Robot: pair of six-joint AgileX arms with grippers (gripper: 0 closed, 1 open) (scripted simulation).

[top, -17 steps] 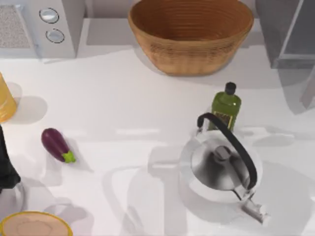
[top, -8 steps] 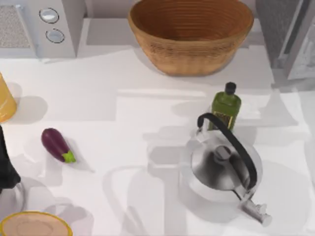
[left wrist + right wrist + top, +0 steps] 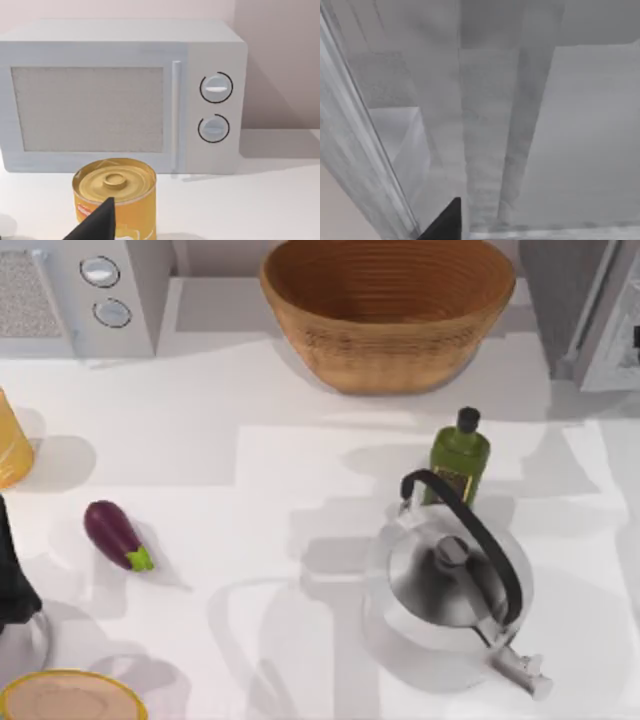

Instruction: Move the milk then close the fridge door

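overall light: bright and even, you get a clean look at the white table [image 3: 200,440] from above
shadows: soft grey ones lie beside the eggplant [image 3: 116,535], the kettle [image 3: 450,585] and the green bottle [image 3: 459,457]; wide faint overlapping patches cross the middle of the table
glare: a mild shine on the kettle's metal body, nothing blown out
left wrist view: evenly lit, and you can read the microwave [image 3: 120,95] knobs and the yellow can [image 3: 116,192] fine
right wrist view: flat pale grey surfaces, smeary and low in contrast, so you'll struggle to tell edges apart there
edges: no bending you'd notice
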